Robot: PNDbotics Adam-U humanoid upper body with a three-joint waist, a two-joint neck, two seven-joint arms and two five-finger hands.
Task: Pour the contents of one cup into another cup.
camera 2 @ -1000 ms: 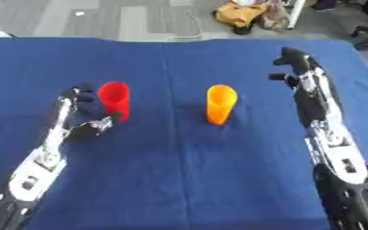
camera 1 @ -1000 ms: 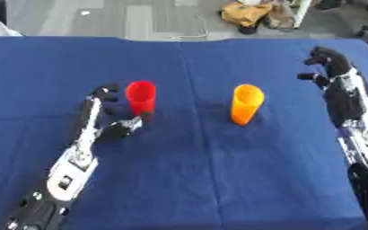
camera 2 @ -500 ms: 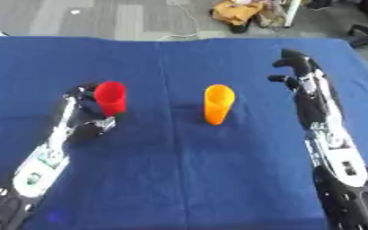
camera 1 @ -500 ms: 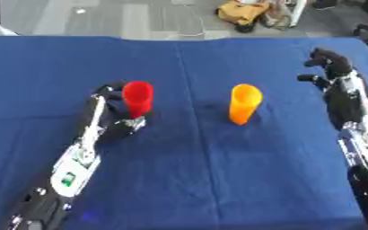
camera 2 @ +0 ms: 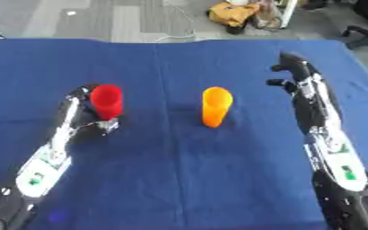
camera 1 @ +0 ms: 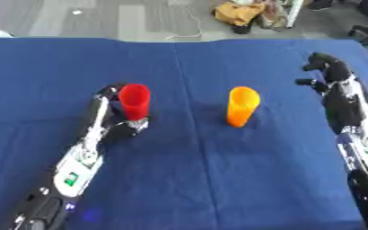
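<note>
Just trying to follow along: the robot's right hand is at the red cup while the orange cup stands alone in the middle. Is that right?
Not quite: it is the left hand at the red cup, as the left eye view shows. The right hand is off to the side, holding nothing. The orange cup does stand alone in the middle.

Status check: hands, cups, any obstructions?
Left robot hand open at red cup, cup upright on the cloth. Right robot hand off to the side, holding nothing. Orange cup upright, untouched. Nothing between the cups.

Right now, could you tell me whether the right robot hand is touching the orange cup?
No, the right robot hand sits near the table's right edge, with bare blue cloth between it and the orange cup.
</note>
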